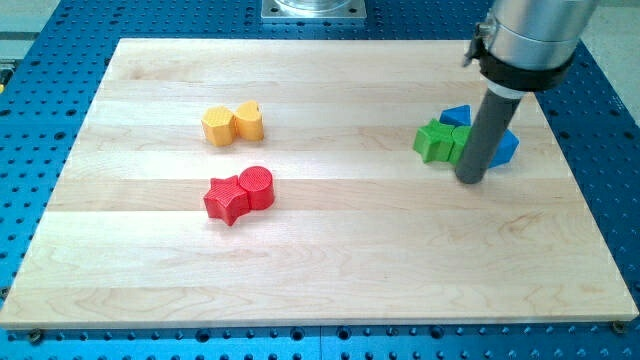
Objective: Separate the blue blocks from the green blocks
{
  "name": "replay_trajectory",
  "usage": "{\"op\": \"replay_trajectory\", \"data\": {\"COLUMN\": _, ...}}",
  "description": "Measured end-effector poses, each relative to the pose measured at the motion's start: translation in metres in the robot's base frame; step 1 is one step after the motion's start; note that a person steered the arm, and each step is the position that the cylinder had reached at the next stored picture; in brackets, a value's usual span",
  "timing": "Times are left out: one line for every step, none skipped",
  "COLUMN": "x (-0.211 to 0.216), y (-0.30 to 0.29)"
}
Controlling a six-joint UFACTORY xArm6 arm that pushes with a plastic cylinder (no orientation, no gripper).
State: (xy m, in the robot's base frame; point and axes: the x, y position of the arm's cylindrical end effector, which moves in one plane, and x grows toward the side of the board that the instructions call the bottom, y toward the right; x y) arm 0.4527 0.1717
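My tip [471, 181] is resting on the wooden counter [330, 270] at the near edge of a tight cluster on the view's right, where the blue and green blocks are sitting pressed together. There are no jaws on this arm, only the rod, so nothing is being held; it is just standing against the cluster. A green block [434, 141] is lying at the cluster's left, a second green piece [460, 145] is partly hiding behind the rod, a blue block [457, 115] is peeking out above them, and another blue block [505, 148] is showing to the rod's right. The tip seems placed between the colours, probably to wedge them apart. Well apart on the view's left, a yellow pair [233, 124] and a red pair [240, 194] are sitting untouched.
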Motion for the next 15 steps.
{"op": "replay_trajectory", "data": {"x": 0.0, "y": -0.008}}
{"op": "replay_trajectory", "data": {"x": 0.004, "y": 0.032}}
{"op": "replay_trajectory", "data": {"x": 0.004, "y": 0.058}}
{"op": "replay_trajectory", "data": {"x": -0.007, "y": 0.066}}
{"op": "replay_trajectory", "data": {"x": -0.025, "y": 0.066}}
{"op": "replay_trajectory", "data": {"x": -0.031, "y": 0.066}}
{"op": "replay_trajectory", "data": {"x": -0.032, "y": 0.066}}
{"op": "replay_trajectory", "data": {"x": -0.038, "y": 0.032}}
{"op": "replay_trajectory", "data": {"x": -0.045, "y": -0.004}}
{"op": "replay_trajectory", "data": {"x": -0.051, "y": -0.038}}
{"op": "replay_trajectory", "data": {"x": -0.058, "y": -0.07}}
{"op": "replay_trajectory", "data": {"x": -0.058, "y": -0.09}}
{"op": "replay_trajectory", "data": {"x": -0.06, "y": -0.037}}
{"op": "replay_trajectory", "data": {"x": -0.045, "y": 0.025}}
{"op": "replay_trajectory", "data": {"x": -0.027, "y": 0.013}}
